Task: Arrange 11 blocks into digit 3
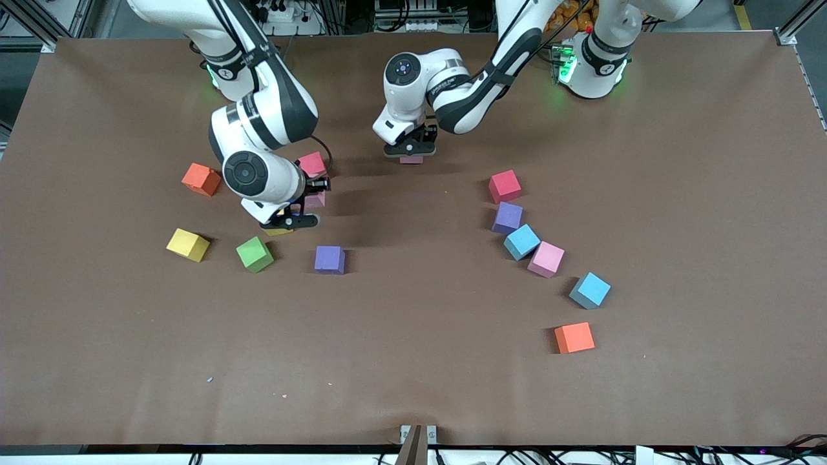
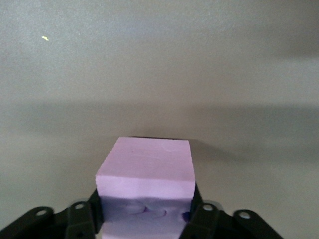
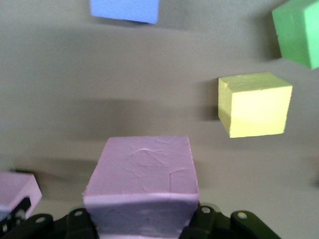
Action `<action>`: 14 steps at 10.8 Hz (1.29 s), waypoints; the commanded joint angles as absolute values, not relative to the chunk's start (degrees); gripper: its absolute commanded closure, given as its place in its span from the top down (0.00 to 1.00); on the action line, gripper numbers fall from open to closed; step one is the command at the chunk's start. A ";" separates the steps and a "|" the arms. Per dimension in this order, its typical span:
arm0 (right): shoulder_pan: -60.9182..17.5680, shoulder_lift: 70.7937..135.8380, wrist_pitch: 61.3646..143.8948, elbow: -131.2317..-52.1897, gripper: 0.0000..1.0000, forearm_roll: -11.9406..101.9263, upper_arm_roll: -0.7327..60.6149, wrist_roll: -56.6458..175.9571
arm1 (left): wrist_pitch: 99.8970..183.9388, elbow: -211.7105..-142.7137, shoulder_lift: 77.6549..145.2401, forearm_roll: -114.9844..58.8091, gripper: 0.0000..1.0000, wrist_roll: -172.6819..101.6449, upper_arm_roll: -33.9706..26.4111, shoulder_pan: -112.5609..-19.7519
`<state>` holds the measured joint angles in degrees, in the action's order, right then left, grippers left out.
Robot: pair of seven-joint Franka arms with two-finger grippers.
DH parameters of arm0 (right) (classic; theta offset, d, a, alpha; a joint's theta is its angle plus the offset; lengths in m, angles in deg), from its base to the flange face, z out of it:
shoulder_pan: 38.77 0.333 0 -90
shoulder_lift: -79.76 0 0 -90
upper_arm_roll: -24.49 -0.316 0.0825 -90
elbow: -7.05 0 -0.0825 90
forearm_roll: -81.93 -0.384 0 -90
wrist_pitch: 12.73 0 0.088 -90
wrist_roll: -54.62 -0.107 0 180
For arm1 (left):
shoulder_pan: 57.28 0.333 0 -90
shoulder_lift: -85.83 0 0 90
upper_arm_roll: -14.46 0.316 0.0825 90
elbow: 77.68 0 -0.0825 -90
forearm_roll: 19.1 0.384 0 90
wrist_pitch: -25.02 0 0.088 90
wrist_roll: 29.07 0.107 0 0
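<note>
Two pincers, each with a pink foam cube, over the brown table point(image 1: 413, 361).

The left pincer point(image 1: 411, 153), upper centre of the front frame, is opening to release a pink matte foam cube point(image 2: 144, 172) on bare table. The right pincer point(image 1: 289, 221), centre-left of the frame, grips a second pink foam cube point(image 3: 142, 177); a crimson foam cube point(image 1: 313, 164) sits just above it in the frame. Below it lie a yellow foam cube point(image 1: 188, 245), a green foam cube point(image 1: 254, 254) and a purple foam cube point(image 1: 330, 259). At centre-right, a loose diagonal chain runs down the frame: another crimson cube point(image 1: 504, 186), another purple cube point(image 1: 508, 217), a light blue cube point(image 1: 521, 241), a third pink cube point(image 1: 546, 259), then a second light blue cube point(image 1: 590, 290) apart. The blocks form no figure yet.
</note>
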<state>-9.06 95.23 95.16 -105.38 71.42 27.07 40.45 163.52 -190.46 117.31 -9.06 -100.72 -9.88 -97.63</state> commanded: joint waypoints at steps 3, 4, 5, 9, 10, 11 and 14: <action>-12.31 95.14 90.55 -100.53 0.13 76.39 26.86 53.18 | 162.22 -188.33 117.73 -7.41 1.00 -100.87 -9.80 -97.01; -13.97 95.14 90.54 -100.10 0.13 76.48 26.86 57.92 | 161.87 -188.42 117.21 -7.41 1.00 -100.87 -9.80 -96.92; -14.77 95.41 90.54 -98.79 0.13 77.00 26.95 61.79 | 160.04 -188.33 116.25 -7.41 1.00 -100.87 -9.89 -96.83; -16.62 95.50 89.32 -94.91 0.13 83.33 26.86 81.02 | 154.05 -188.50 109.49 -8.28 1.00 -100.44 -10.24 -92.90; -16.62 95.50 89.31 -94.64 0.13 83.42 26.86 84.99 | 153.69 -188.68 107.73 -8.55 1.00 -100.52 -10.33 -91.31; -16.36 95.50 89.31 -94.38 0.13 83.51 26.86 89.21 | 152.56 -189.38 105.71 -9.24 1.00 -100.26 -10.33 -88.69; -13.03 95.50 90.37 -93.50 0.13 87.71 26.60 99.06 | 151.14 -194.65 103.14 -9.60 1.00 -95.89 -10.33 -80.16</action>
